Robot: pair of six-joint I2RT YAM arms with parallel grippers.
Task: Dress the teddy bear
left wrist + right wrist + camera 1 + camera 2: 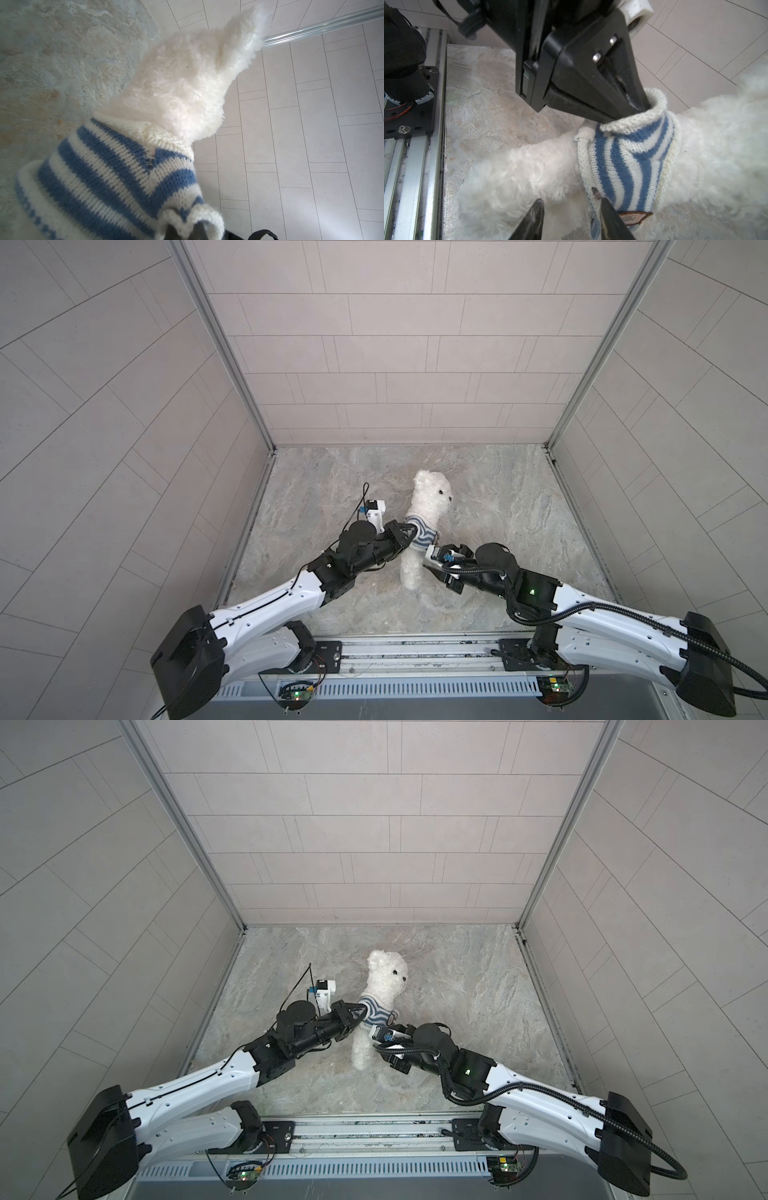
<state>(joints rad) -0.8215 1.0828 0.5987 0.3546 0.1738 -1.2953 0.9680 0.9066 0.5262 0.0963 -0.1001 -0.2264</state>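
At counter (pixel 498 510) centre, shirt (pixel 422 533) rings teddy bear (pixel 428 497): L tool (pixel 639 108) pinches cuff (pixel 656 99) at 9 o'clock, R tool (pixel 571 207) spread; next prob. grip hem (pixel 584 162), pull down.

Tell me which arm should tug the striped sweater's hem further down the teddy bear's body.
Right. The right gripper is open at the hem beside the badge; the left gripper is shut on another ribbed edge of the striped sweater, likely anchoring it.
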